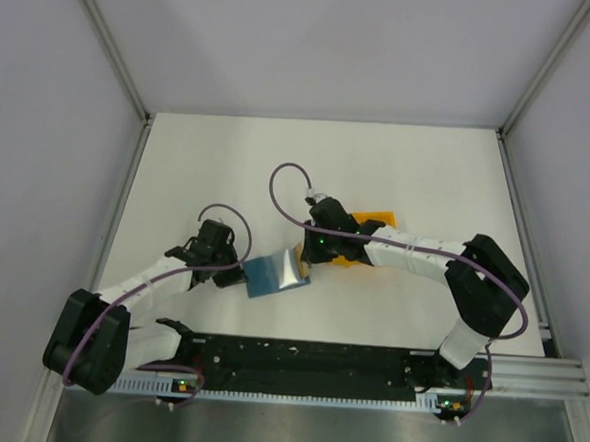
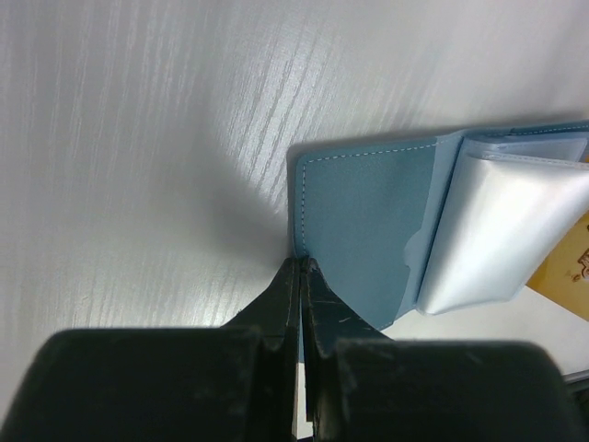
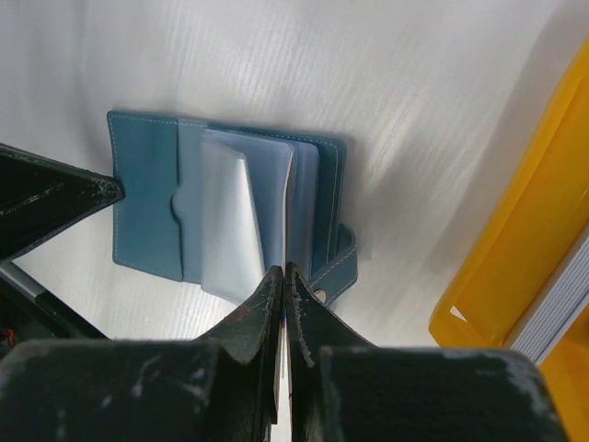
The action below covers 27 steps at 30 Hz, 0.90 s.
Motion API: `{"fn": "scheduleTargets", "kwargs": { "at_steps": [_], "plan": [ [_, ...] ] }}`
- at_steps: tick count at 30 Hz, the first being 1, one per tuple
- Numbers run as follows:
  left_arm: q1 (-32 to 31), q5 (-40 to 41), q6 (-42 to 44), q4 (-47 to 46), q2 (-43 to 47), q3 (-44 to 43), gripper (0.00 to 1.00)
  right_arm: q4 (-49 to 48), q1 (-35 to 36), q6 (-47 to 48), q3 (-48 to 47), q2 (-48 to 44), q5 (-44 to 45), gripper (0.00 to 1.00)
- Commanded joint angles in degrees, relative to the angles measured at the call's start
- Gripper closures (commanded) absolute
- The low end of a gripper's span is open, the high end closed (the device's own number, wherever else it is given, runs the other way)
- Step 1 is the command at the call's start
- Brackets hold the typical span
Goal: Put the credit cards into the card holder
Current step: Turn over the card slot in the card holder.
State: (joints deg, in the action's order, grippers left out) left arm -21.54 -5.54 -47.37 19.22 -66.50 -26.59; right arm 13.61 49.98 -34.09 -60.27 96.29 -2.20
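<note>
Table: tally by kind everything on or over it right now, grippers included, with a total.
Card holder, teal-blue, lying open: 1
Orange tray: 1
Stack of cards in the tray, only its edges showing, single cards not countable: 1
Grippers, both shut: 2 (left gripper, right gripper)
Gold card, held in the right gripper: 1
Total: 6

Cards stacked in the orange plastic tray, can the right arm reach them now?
Probably yes: the cards lie in the open orange tray beside the right gripper, nothing between, though its jaws are shut at the teal-blue card holder.
</note>
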Motion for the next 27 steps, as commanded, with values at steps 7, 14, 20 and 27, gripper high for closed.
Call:
{"fn": "scheduleTargets", "kwargs": {
  "at_steps": [7, 14, 20, 27],
  "plan": [
    [-0.3, -1.0, 0.7, -1.4, 0.8, -0.5, 1.0, -12.2, -0.9, -8.9, 3.3, 1.4, -13.4, 1.0],
    [-0.4, -1.6, 0.4, -2.2, 0.8, -0.3, 1.0, -11.8, -0.1, -8.5, -0.9, 0.8, -15.6, 1.0],
    [-0.4, -1.7, 0.2, -3.1, 0.5, -0.3, 1.0, -13.2, 2.3, -8.5, -2.9, 3.7, -18.6, 1.0],
    [-0.4, -1.6, 0.1, -2.7, 0.7, 0.0, 1.0, -10.4, 3.2, -7.0, -3.7, 3.1, -14.4, 1.0]
  ]
}}
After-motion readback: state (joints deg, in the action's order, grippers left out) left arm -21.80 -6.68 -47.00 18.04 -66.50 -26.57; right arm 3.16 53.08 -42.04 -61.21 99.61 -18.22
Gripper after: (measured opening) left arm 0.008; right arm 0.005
